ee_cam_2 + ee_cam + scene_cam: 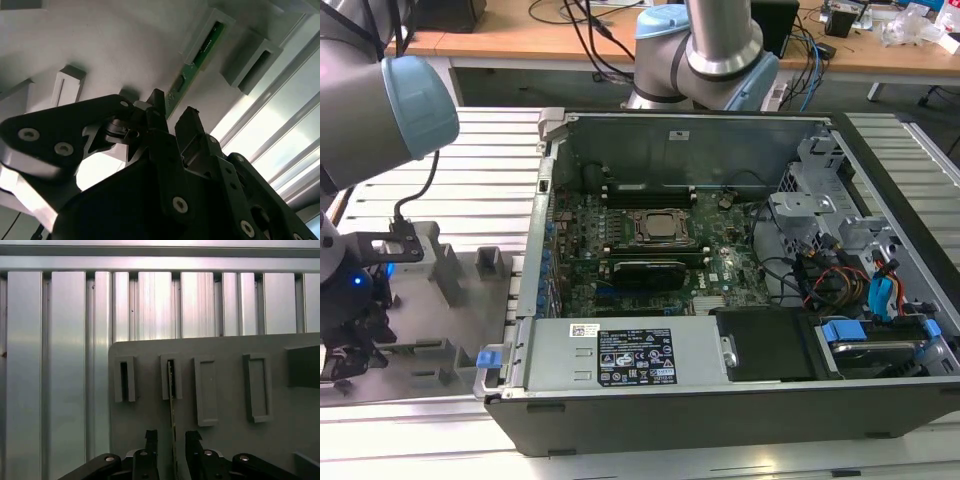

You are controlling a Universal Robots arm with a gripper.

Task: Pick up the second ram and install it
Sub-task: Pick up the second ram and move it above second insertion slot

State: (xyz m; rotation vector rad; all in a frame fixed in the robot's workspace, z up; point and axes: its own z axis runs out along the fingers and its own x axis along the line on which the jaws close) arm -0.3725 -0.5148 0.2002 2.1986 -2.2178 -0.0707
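Observation:
The second ram point(172, 405) is a thin green stick standing on edge in a slot of the grey tray point(225, 347). In both wrist views my gripper point(171, 437) straddles its near end, one black finger on each side. A small gap shows on both sides, so the gripper is open around the stick. Seen from the other side, the ram point(196, 57) runs from its slot block down to my gripper point(174, 112). In the exterior view my arm's wrist point(360, 285) hangs over the tray point(450, 335) at the exterior view's left.
An open computer case point(740, 400) lies to the exterior view's right of the tray, with the motherboard and CPU socket point(660, 228) inside. Raised grey blocks point(492, 262) stand on the tray. A ribbed aluminium table point(60, 365) lies beneath. A second robot base point(705, 60) stands behind the case.

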